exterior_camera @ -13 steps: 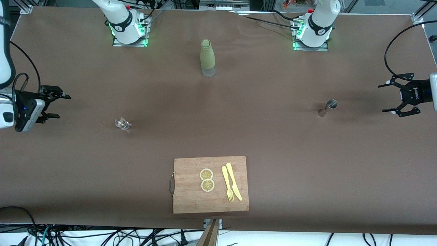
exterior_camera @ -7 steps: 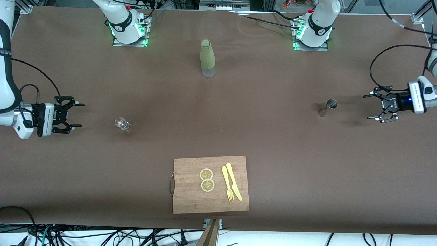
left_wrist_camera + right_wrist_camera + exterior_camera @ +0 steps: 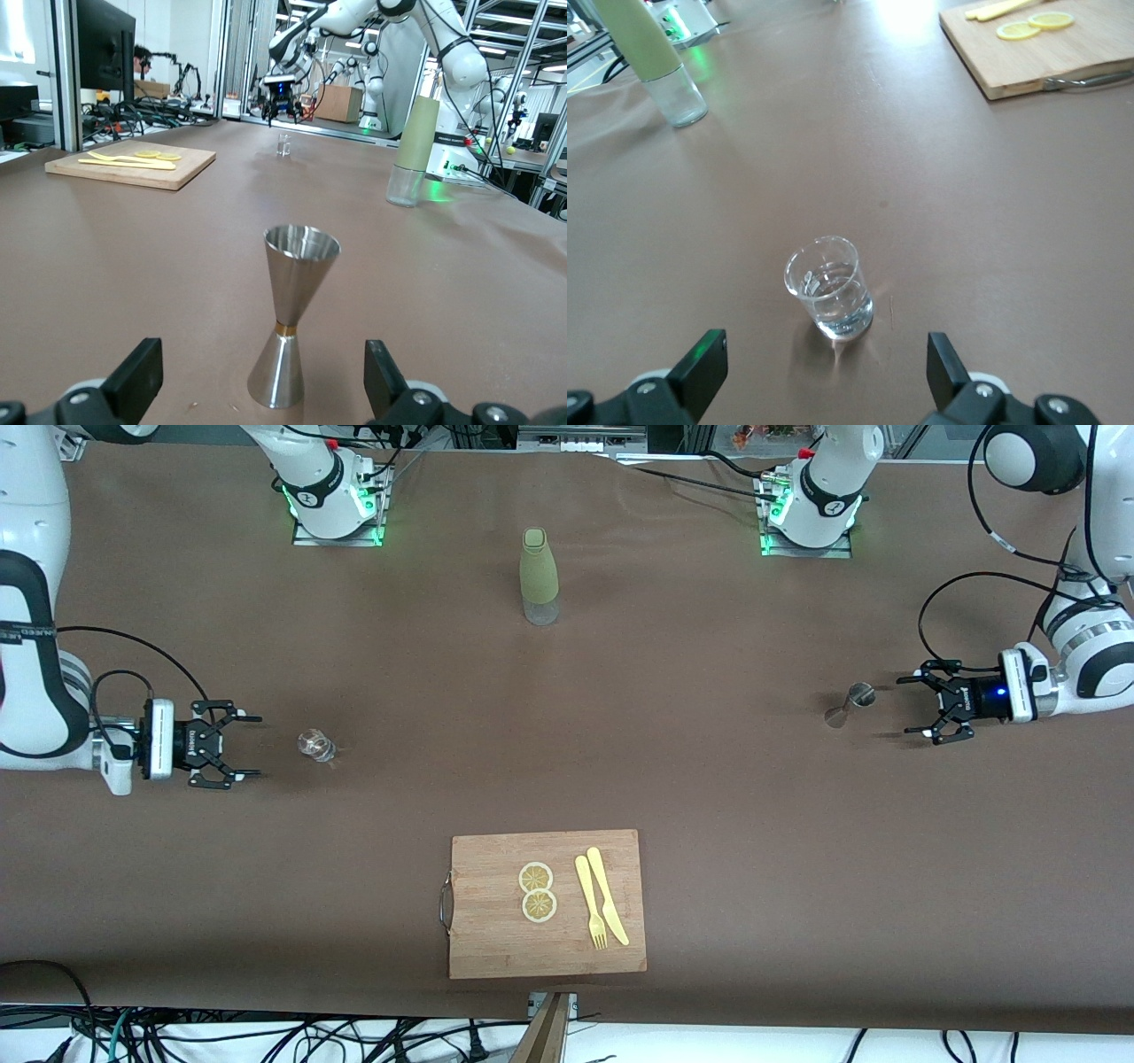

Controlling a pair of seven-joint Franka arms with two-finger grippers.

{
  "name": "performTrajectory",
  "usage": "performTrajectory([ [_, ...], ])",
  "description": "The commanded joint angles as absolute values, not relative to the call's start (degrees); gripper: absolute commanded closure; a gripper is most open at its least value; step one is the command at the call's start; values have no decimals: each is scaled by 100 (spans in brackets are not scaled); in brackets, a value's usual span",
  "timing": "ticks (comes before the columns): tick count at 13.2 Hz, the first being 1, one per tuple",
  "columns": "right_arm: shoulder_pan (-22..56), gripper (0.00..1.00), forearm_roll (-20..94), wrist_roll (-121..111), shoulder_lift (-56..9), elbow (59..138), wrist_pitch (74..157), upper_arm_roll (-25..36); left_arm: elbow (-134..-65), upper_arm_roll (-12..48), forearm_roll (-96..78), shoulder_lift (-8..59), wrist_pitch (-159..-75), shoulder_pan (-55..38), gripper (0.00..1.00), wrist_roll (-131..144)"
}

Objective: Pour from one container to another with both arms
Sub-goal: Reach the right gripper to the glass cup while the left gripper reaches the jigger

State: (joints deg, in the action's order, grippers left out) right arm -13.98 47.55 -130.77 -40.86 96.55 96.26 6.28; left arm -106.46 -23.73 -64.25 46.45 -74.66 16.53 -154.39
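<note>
A tiny clear glass cup (image 3: 314, 745) (image 3: 830, 288) stands upright on the brown table toward the right arm's end, with clear liquid in it. My right gripper (image 3: 252, 746) (image 3: 824, 376) is open, low over the table, a short way from the cup and aimed at it. A silver hourglass jigger (image 3: 850, 703) (image 3: 291, 314) stands upright toward the left arm's end. My left gripper (image 3: 911, 705) (image 3: 262, 376) is open just short of the jigger, its fingers (image 3: 137, 376) spread wide to either side of the jigger's line.
A tall olive-green sleeved bottle (image 3: 538, 576) stands mid-table near the arm bases. A wooden cutting board (image 3: 496, 939) with two lemon slices (image 3: 537, 891), a yellow fork and a knife (image 3: 601, 908) lies near the front camera edge.
Both grippers have moved inward along the table toward their objects: the right toward the glass cup, the left toward the jigger. Both stayed open. Cup and jigger have not moved.
</note>
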Motion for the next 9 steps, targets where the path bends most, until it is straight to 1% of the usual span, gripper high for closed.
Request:
performTrajectory([
  [1, -1468, 0, 5123, -13805, -4359, 9650, 9519, 580, -10503, -2364, -6591, 5035, -7321, 1670, 0, -16258],
  [6, -1442, 0, 5563, -14607, -4728, 9721, 9466, 528, -10442, -2136, -6891, 5554, -7251, 1486, 0, -16576],
  [9, -1397, 0, 5836, -14836, -4965, 9721, 9360, 458, -10441, -2013, -6864, 5616, -7207, 1415, 0, -16725],
])
